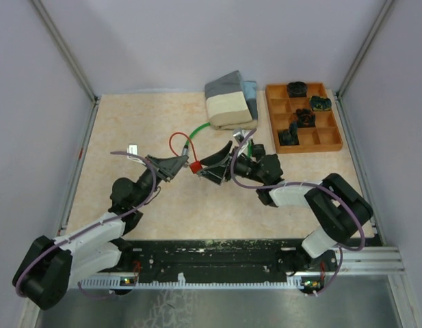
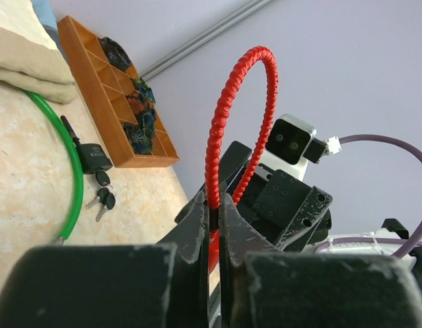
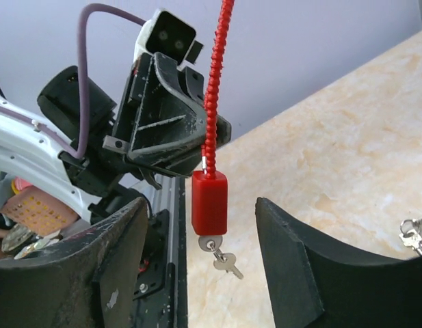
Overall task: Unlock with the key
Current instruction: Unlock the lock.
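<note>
left gripper (image 2: 212, 208) clenched on the red cable (image 2: 228, 116); right gripper (image 3: 200, 225) gapes unclosed around the lock body. risk: the dangling lock body (image 3: 209, 201) could swing, so closing knocks the key askew.

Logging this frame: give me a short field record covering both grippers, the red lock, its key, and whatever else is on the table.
left gripper: shut on the red cable; the lock hangs below it
right gripper: open, fingers either side of the red lock body, not touching
key: in the underside of the lock body, a second key dangling from it
green cable lock: lying on the table
wooden tray: far right, dark items in some compartments
</note>
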